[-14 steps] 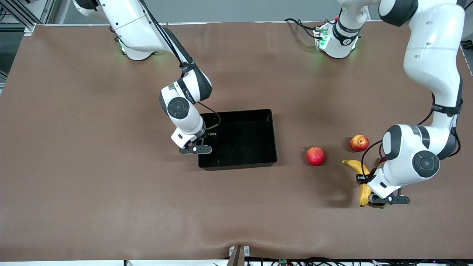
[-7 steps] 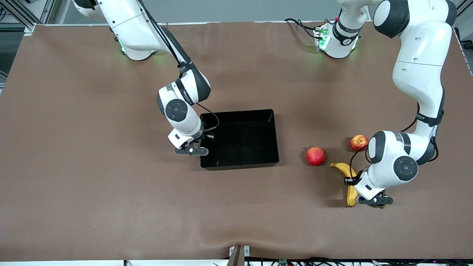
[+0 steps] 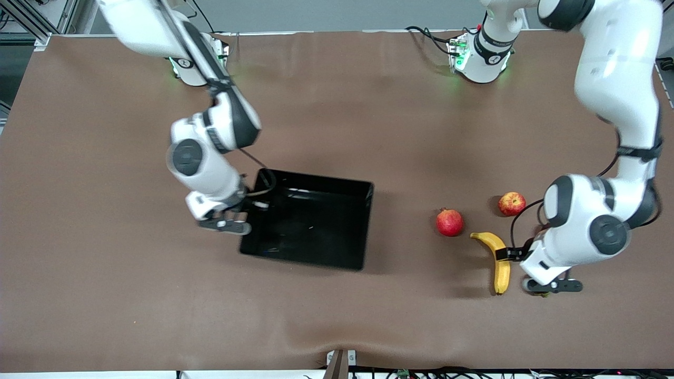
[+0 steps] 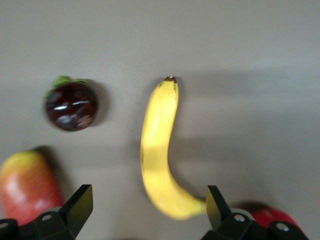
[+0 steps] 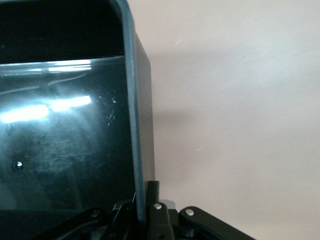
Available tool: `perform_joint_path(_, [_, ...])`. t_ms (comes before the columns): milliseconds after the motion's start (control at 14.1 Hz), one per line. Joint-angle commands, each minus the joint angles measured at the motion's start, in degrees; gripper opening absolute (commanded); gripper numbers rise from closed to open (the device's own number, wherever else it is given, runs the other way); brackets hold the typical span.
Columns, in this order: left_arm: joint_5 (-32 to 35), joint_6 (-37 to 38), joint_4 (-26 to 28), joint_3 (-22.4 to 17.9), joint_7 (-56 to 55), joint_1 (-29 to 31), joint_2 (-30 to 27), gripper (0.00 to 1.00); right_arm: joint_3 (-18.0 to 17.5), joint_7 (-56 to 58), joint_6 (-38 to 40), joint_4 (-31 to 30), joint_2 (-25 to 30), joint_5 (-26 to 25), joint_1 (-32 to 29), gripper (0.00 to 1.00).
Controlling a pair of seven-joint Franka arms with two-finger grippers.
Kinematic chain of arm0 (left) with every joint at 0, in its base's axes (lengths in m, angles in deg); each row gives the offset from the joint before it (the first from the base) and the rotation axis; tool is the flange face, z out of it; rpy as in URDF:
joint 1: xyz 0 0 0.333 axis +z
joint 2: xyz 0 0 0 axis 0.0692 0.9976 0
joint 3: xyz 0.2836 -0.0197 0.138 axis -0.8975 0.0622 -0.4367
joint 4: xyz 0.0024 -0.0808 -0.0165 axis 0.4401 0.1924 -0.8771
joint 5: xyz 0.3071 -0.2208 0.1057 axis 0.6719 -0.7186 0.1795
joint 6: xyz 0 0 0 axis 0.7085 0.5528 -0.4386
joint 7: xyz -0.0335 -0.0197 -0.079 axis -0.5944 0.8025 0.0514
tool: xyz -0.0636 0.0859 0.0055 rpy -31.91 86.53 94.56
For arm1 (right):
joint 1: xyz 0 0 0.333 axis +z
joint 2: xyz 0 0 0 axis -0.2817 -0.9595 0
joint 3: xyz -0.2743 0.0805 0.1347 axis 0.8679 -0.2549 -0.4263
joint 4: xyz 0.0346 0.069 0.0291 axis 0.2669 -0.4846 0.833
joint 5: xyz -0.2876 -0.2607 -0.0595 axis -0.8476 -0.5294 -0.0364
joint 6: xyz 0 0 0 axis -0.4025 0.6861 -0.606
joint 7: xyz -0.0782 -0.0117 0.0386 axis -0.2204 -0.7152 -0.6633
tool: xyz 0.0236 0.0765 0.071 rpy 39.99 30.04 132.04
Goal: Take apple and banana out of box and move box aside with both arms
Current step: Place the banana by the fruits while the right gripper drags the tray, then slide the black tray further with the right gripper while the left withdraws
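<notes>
The black box (image 3: 337, 252) hangs above mid-table, skewed. My right gripper (image 3: 226, 225) is shut on its wall at the end toward the right arm. In the right wrist view the wall (image 5: 133, 115) runs down between the jaws of my right gripper (image 5: 145, 200). The yellow banana (image 3: 499, 260) lies on the table toward the left arm's end. The small red apple (image 3: 512, 203) lies farther from the camera than the banana. My left gripper (image 3: 553, 285) is open and empty, beside the banana. In the left wrist view the banana (image 4: 157, 150) shows past my left gripper (image 4: 147, 207).
A red pomegranate (image 3: 449, 222) lies between the box and the banana. A dark round fruit with a green cap (image 4: 71, 106) and a red-orange mango (image 4: 27, 185) lie close to the left gripper, mostly hidden under that arm in the front view.
My right gripper has lifted the box and carried it toward the right arm's end and turned it askew. The banana has shifted slightly toward the box. My left gripper has drawn back from the banana.
</notes>
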Motion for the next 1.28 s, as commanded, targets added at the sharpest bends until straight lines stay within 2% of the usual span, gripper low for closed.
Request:
perform_joint_path(0, [-0.4,3.4,2.1,0.3,0.7,0.8,-7.4,1.00,-1.2,6.8,2.9,-1.7,5.0,0.6,-7.9,0.00])
perform_joint_path(498, [-1.6,20.6,2.1,0.0,4.8,3.7,-23.2,1.00,-1.1,38.5,5.4,-1.5,4.4,0.6,-29.7,0.00])
perform_joint_path(925, [-4.8,31.9,2.5,0.4,6.2,4.3,-32.3,1.00,-1.0,48.1,3.0,-1.0,-0.9,-1.3,-38.9,0.00])
perform_joint_path(1067, [-6.3,32.9,3.0,0.4,6.1,4.2,-34.1,1.00,-1.0,49.8,-0.8,-0.3,-4.1,-2.0,-41.1,0.00])
perform_joint_path(1209, [-7.1,32.5,6.6,-0.3,4.9,2.3,-37.4,1.00,-1.0,50.2,-1.2,1.5,-6.7,-1.9,-42.5,0.00])
